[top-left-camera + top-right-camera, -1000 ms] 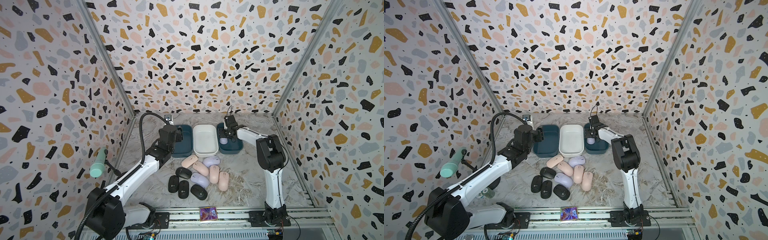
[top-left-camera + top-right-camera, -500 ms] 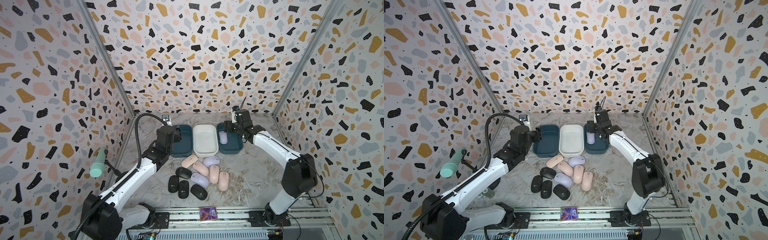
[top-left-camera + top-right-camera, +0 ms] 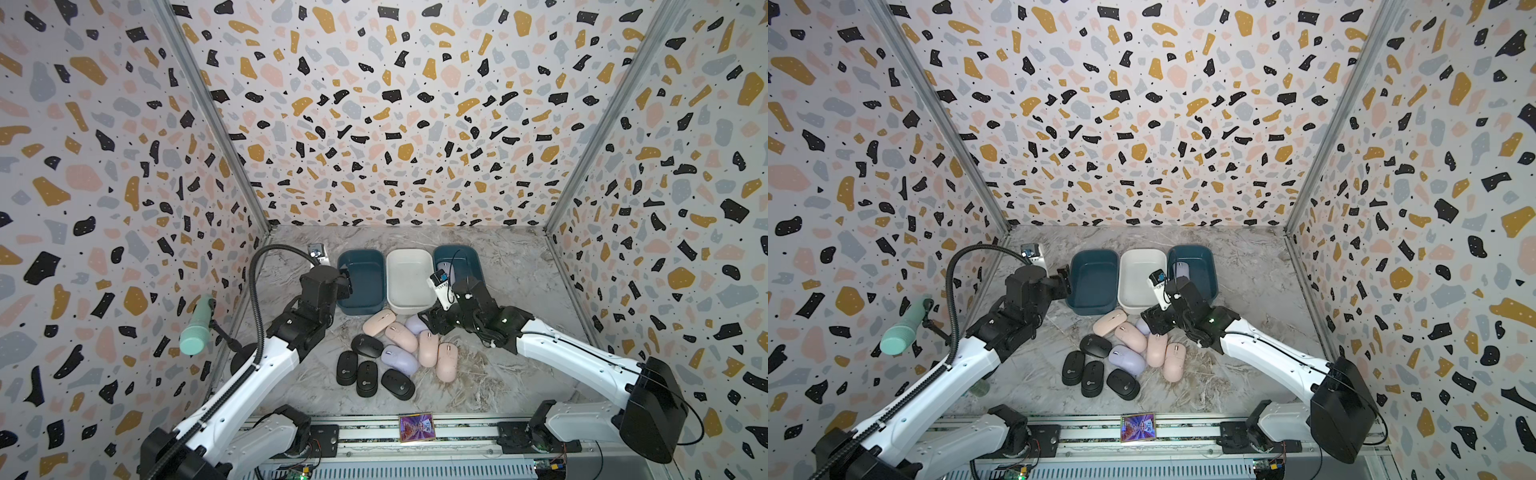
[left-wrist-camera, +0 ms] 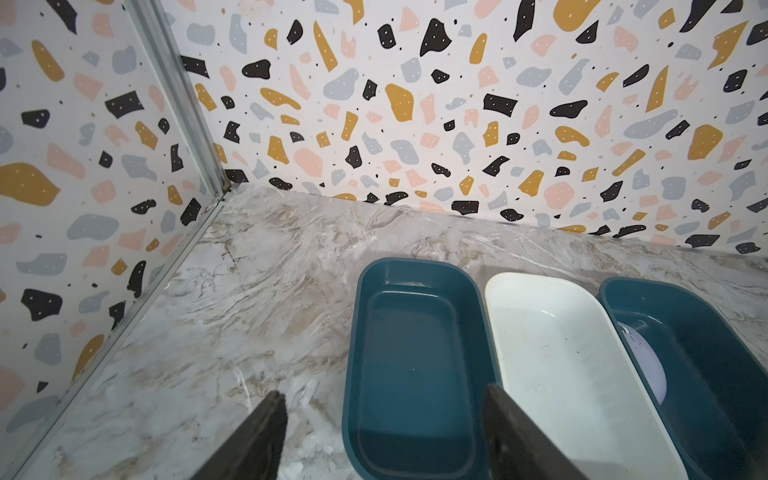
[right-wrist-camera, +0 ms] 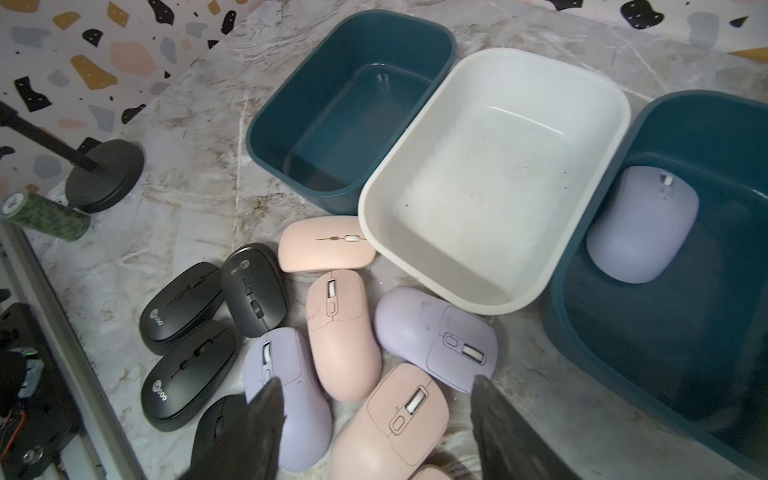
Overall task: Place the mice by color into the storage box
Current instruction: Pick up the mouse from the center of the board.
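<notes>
Right gripper [image 5: 374, 384] hangs spread and empty just over the heap of mice, above a pink one that lies beside a lilac one. Left gripper [image 4: 384, 392], also spread and holding nothing, hovers at the rim of the empty blue box [image 4: 415, 353]. On the marbled worktop [image 3: 519, 374] three boxes stand side by side: that one, the white box [image 3: 409, 282], also empty, and the second blue box [image 5: 665, 332]. Sorting looks barely begun. One lilac mouse [image 5: 642, 224] lies in the second blue box, while four black mice [image 3: 367, 378], four pink mice [image 3: 447, 361] and two lilac mice [image 3: 400, 359] lie loose on the worktop.
</notes>
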### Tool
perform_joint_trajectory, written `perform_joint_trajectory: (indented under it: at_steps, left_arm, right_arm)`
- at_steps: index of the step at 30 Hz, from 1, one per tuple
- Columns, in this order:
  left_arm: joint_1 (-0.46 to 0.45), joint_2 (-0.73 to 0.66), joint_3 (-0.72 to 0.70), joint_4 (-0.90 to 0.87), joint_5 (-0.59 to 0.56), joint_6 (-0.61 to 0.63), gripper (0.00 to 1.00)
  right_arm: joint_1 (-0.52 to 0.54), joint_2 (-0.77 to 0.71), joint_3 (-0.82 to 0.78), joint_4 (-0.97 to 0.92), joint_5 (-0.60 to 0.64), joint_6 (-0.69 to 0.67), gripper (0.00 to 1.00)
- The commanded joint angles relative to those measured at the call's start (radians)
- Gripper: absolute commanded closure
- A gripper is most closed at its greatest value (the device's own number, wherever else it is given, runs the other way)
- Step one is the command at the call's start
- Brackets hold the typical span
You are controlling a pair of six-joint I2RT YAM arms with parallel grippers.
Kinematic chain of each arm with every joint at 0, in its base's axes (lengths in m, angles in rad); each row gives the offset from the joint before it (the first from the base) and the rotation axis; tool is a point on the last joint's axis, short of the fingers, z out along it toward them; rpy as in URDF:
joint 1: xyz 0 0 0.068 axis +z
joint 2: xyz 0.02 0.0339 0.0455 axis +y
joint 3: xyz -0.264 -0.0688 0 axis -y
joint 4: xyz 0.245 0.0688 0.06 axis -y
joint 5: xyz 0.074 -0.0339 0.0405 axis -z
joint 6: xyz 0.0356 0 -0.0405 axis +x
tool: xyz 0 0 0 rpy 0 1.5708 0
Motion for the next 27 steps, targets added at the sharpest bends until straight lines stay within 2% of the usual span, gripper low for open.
perform_joint_trajectory:
  at_steps: [1, 6, 14, 27]
  left_arm:
    - [-0.006, -0.060, -0.056, -0.015, -0.012, -0.036, 0.27]
    - [-0.006, -0.093, -0.081, -0.042, -0.003, -0.043, 0.27]
    - [-0.006, -0.101, -0.101, -0.049, 0.026, -0.067, 0.27]
    - [-0.006, -0.108, -0.099, -0.017, 0.030, -0.091, 0.27]
  right_arm:
    - [0.053, -0.043, -0.018, -0.019, 0.005, 0.015, 0.29]
    - [0.158, -0.038, -0.045, -0.029, 0.036, 0.018, 0.30]
    - [0.271, 0.021, -0.059, -0.046, 0.080, 0.007, 0.30]
    - [0.359, 0.152, -0.065, 0.004, 0.108, 0.010, 0.31]
